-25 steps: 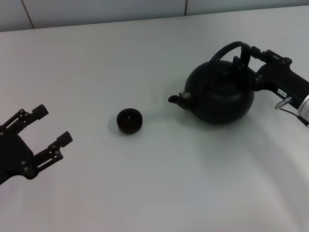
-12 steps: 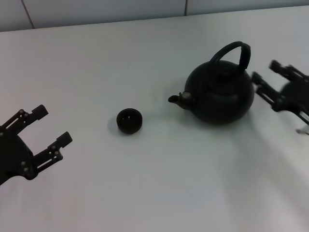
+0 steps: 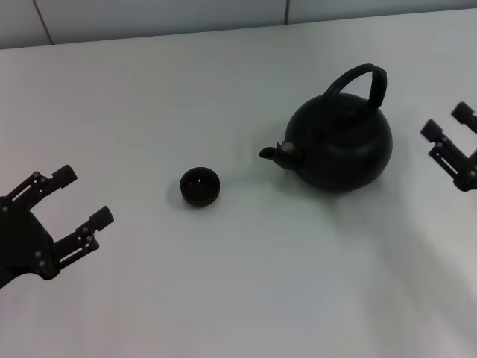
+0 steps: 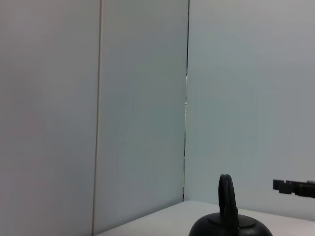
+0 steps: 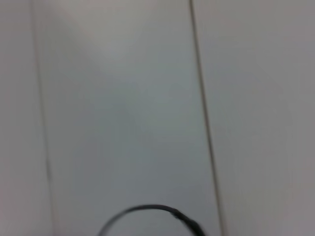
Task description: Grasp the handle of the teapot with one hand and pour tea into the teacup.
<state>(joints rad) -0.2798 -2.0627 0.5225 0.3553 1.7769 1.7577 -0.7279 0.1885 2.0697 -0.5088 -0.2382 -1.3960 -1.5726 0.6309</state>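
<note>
The large round matte black teapot is sitting upright on the plain white desk, its short spout pointing toward the robot's left. Its thick black arched handle is standing up over the body, with nothing gripping it. The tiny round dark brown handleless teacup is resting on the desk near the spout, apart from it. The right hand is hovering just beside the teapot on its right side, fingers spread apart and holding nothing. The left hand is hanging low over the desk at the robot's left, well apart from the teacup, its fingers also spread wide and empty. In the right wrist view only the handle's arc is showing before a pale panelled wall.
</note>
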